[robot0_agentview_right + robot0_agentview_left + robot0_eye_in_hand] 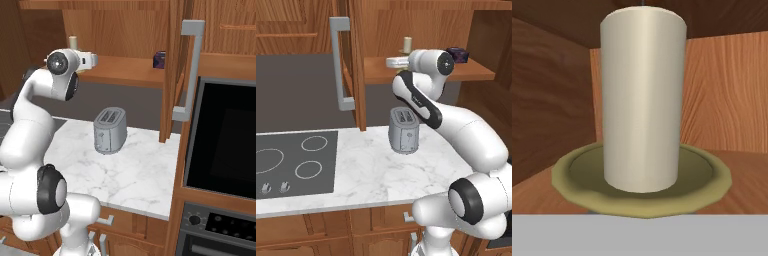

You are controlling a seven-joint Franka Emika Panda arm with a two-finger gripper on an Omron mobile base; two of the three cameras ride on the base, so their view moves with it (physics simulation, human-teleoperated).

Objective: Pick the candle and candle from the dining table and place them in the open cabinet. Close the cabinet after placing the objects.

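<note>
Short, thick cream candle, smooth and cylindrical, stands upright on a dull brass saucer-shaped holder on the open cabinet's wooden shelf. The pincer sits at the shelf's front edge, jaws apart. A dark box occupies the shelf's right. Brushed-metal toaster stands on the veined marble worktop.

Grey toaster upright on marble counter — black hob alongside.
</note>
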